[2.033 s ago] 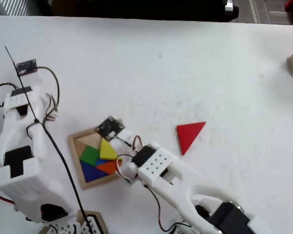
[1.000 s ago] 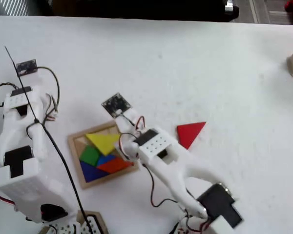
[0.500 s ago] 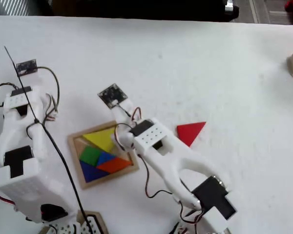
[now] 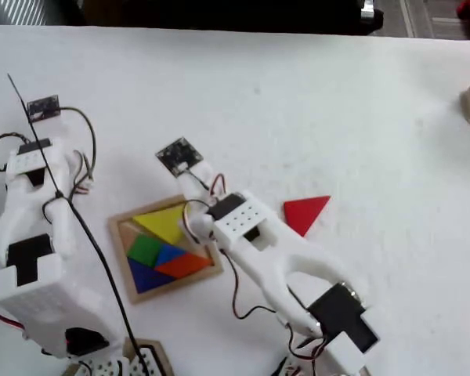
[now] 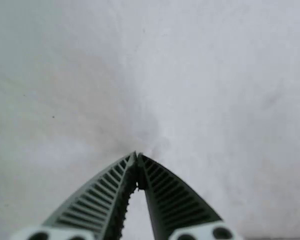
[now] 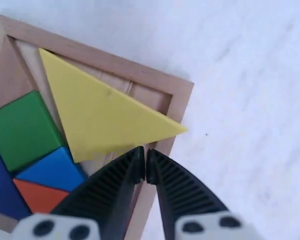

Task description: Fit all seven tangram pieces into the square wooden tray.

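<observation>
Wooden tray [image 4: 121, 243] holds yellow triangle [image 4: 166, 223]; red triangle [image 4: 304, 213] outside.

The tray [image 6: 107, 59] is made of pale wood, matt, with grain lines visible along its rim and floor. The yellow triangle [image 6: 97, 117] and the green square [image 6: 22, 127] are finished in smooth, opaque colour with a slight satin sheen. The red triangle [image 4: 304, 213] is seen as evenly coloured and matt. The table [image 5: 190, 75] is covered by a white, matt, faintly mottled surface. The fingers [image 5: 100, 200] of the left gripper [image 5: 137, 160] and those of the right gripper [image 6: 144, 152] are formed in grey, ribbed, matt plastic. The right arm [image 4: 274, 262] is shelled in white matt plastic.
</observation>
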`<state>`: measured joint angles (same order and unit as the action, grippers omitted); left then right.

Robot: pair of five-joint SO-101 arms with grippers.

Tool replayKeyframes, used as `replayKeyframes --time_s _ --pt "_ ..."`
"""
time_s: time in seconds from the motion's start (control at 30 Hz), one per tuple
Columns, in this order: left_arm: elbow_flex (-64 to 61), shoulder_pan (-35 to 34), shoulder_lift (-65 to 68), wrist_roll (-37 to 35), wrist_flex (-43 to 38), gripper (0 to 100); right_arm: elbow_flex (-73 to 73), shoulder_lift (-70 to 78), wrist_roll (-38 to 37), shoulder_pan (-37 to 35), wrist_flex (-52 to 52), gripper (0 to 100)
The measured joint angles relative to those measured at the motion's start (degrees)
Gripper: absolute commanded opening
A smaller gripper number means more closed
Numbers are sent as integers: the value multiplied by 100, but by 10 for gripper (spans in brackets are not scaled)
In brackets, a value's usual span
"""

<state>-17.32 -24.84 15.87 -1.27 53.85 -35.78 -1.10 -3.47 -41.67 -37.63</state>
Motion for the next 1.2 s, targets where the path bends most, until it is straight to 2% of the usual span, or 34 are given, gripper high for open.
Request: replayKeyframes --time_s 0.23,0.33,0.77,0.97,1.2 --pt "0 0 0 0 0 24 0 0 0 870 774 18" --pt "0 0 0 0 0 24 0 0 0 985 809 18" --pt "0 0 0 0 0 24 0 431 0 378 809 18" --pt "0 0 0 0 0 24 281 501 0 -123 492 18" --pt "0 0 0 0 0 24 290 501 0 -132 448 18"
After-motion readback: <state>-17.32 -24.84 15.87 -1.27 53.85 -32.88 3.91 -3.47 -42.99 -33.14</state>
